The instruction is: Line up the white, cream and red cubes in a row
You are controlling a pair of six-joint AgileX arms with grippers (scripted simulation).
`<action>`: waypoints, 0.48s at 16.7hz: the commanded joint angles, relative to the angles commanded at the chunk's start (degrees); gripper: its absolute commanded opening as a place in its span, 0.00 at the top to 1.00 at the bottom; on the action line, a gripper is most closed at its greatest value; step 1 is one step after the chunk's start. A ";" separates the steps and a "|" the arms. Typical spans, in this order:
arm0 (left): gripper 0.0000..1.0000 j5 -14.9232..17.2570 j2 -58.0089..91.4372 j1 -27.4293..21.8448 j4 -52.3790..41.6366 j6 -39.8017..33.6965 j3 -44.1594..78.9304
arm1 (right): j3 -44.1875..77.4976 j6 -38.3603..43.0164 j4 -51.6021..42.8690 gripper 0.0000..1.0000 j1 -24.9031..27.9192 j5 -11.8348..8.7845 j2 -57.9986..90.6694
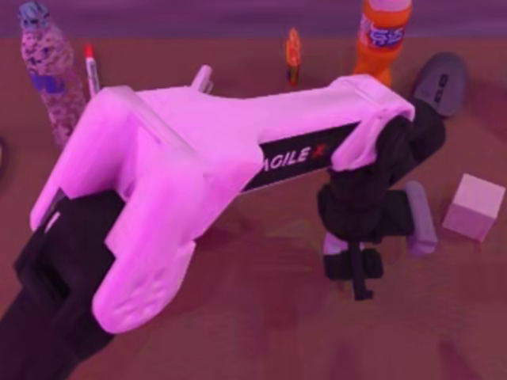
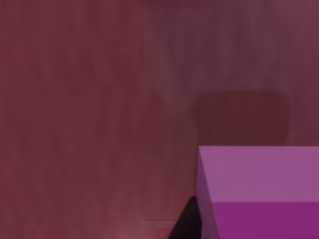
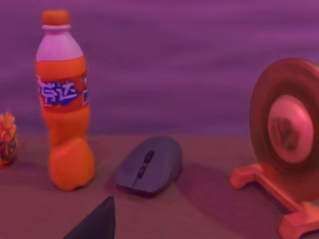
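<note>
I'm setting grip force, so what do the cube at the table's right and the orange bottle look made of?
The cube looks like a plain matte solid, perhaps painted wood or plastic: flat faces, no shine. The orange bottle looks like clear glossy plastic holding orange drink, with a printed label and a screw cap.

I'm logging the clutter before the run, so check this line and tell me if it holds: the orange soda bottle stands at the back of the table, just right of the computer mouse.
One detail is wrong. The orange soda bottle stands at the back, but just left of the computer mouse, not right of it. The top view shows this.
</note>
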 joint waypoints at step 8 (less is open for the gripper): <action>0.47 0.00 0.00 0.00 0.00 0.00 0.00 | 0.00 0.00 0.00 0.00 0.00 0.00 0.00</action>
